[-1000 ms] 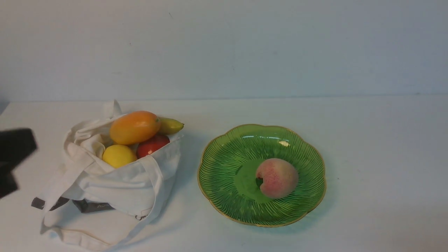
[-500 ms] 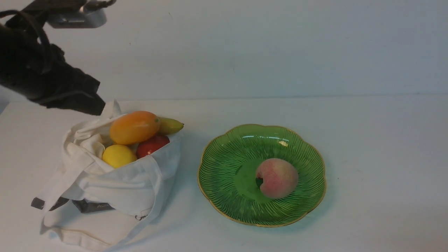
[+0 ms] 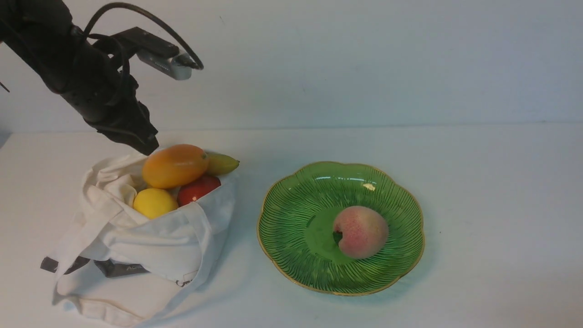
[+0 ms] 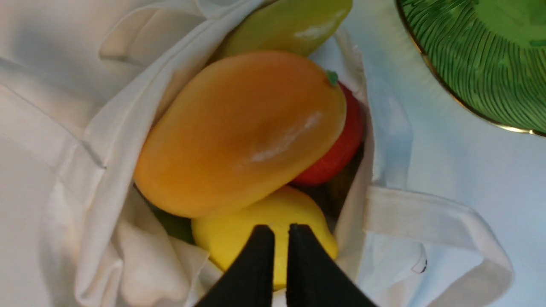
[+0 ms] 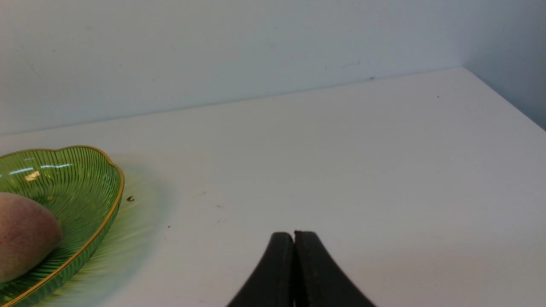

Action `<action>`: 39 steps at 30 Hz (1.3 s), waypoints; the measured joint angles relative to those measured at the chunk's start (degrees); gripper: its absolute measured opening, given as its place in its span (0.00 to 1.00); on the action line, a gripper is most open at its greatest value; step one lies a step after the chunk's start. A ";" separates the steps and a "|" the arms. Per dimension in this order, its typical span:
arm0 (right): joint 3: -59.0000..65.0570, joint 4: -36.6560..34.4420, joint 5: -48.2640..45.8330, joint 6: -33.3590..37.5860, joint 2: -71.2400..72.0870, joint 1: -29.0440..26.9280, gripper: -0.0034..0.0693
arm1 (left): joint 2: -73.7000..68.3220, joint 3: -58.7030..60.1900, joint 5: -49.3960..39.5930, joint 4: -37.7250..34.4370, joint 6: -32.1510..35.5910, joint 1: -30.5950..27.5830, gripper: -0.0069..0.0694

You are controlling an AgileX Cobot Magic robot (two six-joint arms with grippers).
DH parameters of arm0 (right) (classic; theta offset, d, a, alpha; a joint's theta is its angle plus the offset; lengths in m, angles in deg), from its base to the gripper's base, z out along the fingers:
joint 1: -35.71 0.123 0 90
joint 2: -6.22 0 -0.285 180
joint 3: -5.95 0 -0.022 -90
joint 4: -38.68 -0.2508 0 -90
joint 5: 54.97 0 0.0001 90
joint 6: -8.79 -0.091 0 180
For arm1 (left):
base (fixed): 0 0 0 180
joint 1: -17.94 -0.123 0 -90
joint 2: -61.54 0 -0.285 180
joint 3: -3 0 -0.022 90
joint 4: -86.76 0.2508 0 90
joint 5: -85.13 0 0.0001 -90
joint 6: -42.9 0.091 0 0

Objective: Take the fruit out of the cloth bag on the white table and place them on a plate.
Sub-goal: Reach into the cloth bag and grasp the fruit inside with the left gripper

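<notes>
The off-white cloth bag [image 3: 159,246] slumps on the left of the white table [image 3: 492,205], mouth open. In it lie an orange mango [image 3: 175,165] on top, a banana [image 3: 222,163] behind it, a lemon [image 3: 155,202] and a red fruit [image 3: 198,189]. A pink peach [image 3: 360,231] rests in the green plate [image 3: 291,205]. My left gripper [image 3: 148,148] hangs just above the bag's back rim beside the mango. In the left wrist view the left gripper [image 4: 280,228] shows a narrow slit over the lemon [image 4: 239,230], holding nothing. My right gripper [image 5: 293,233] is shut and empty, off to the plate's right.
A wall runs along the back of the table. The bag's long strap and dark grey label [image 3: 120,269] trail toward the front left. The table's right edge [image 5: 503,100] shows in the right wrist view.
My left arm has swung in from the far left edge, down and over toward the bag; its jaws have parted slightly. Fruit, bag and plate have not moved.
</notes>
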 joint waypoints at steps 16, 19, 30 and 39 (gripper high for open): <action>0.00 0.00 0.00 0.19 0.00 0.00 0.03 | -8.19 -0.18 6.18 -3.58 20.62 0.00 0.98; 0.00 0.00 0.00 0.19 0.00 0.00 0.03 | -8.33 -0.18 6.80 -3.58 23.42 0.00 0.99; 0.00 0.00 0.00 0.19 0.00 0.00 0.03 | -7.34 -0.53 9.95 -3.83 29.25 0.00 0.99; 0.00 0.00 0.00 0.19 0.00 0.00 0.03 | -9.22 -0.53 10.73 -4.88 31.67 0.00 0.99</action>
